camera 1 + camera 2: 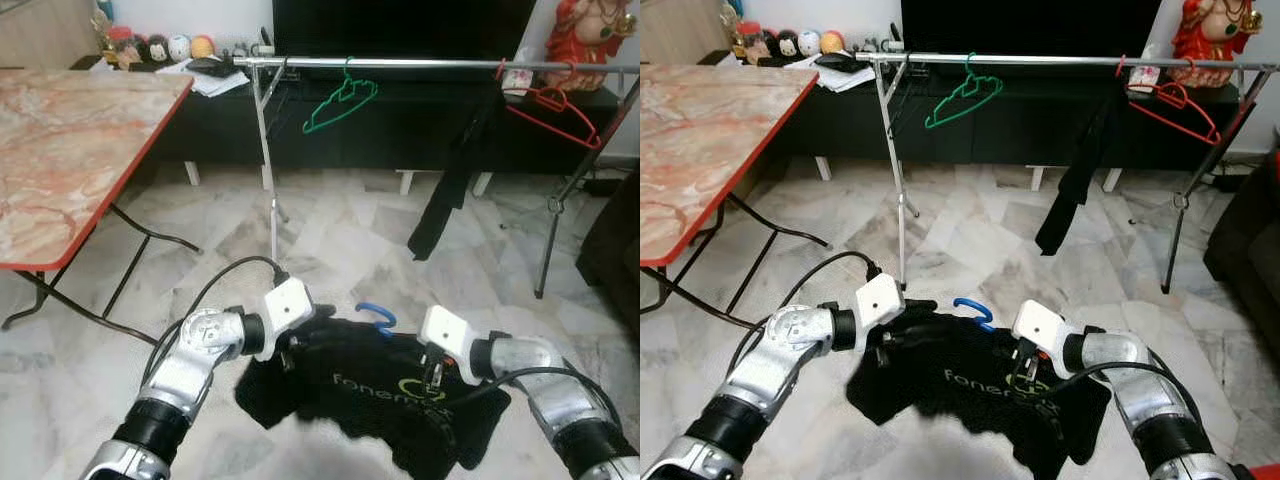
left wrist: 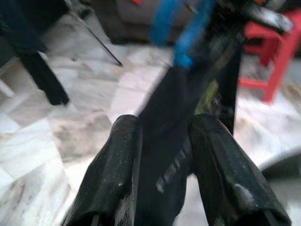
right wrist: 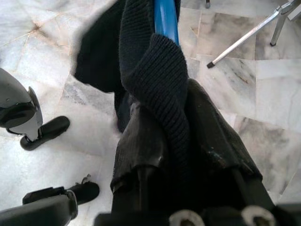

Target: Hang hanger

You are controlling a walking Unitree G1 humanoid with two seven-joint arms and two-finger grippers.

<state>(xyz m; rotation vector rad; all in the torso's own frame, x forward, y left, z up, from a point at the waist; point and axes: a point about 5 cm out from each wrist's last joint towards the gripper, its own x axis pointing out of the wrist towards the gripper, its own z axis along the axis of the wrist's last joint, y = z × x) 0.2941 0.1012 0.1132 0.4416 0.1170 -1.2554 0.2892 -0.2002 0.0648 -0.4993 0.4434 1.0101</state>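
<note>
1. Grippers first: our left gripper (image 2: pixel 162 155) is closed on one side of a black shirt (image 1: pixel 370 395), its two fingers (image 2: pixel 110 174) pinching the cloth between them.
2. Our right gripper (image 3: pixel 176 141) grips the shirt's other side, with the ribbed collar (image 3: pixel 160 70) bunched between its closed fingers.
3. We hold the shirt low in front of us, above the marble floor (image 1: pixel 340 250); it sits on a blue hanger (image 1: pixel 377 316) whose hook sticks up between our two wrists.
4. Ahead of us stands a silver clothes rail (image 1: pixel 420 64), well apart from the shirt.
5. On that rail hang a green hanger (image 1: pixel 342 104), a red hanger (image 1: pixel 555 112) and a dark garment (image 1: pixel 450 190).
6. To our left stands a folding table (image 1: pixel 70 150) with a marbled top and red edge.
</note>
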